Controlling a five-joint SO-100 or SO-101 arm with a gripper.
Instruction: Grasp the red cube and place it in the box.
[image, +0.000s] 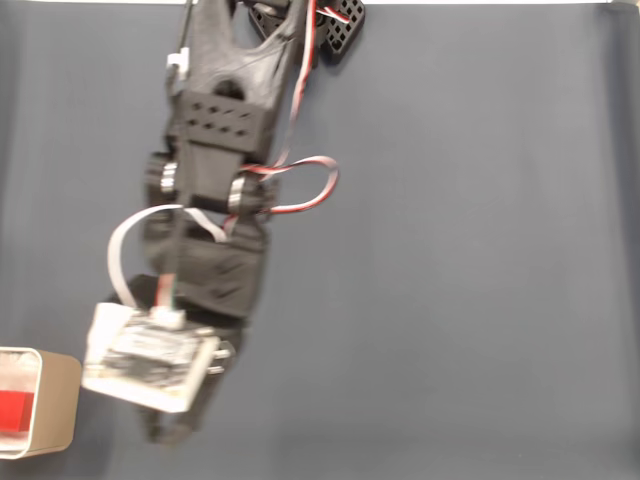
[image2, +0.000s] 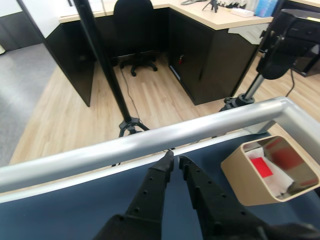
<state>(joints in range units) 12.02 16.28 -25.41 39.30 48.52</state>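
Dark blue surface cloth (image: 450, 250) under my near-closed, empty jaws; small red matte cube (image2: 261, 167), likely light and stiff, already sits inside the beige rounded box (image2: 240, 187).

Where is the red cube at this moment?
The red cube lies inside the box at the lower left edge of the fixed view. In the wrist view it sits on the box's white floor, right of the empty gripper.
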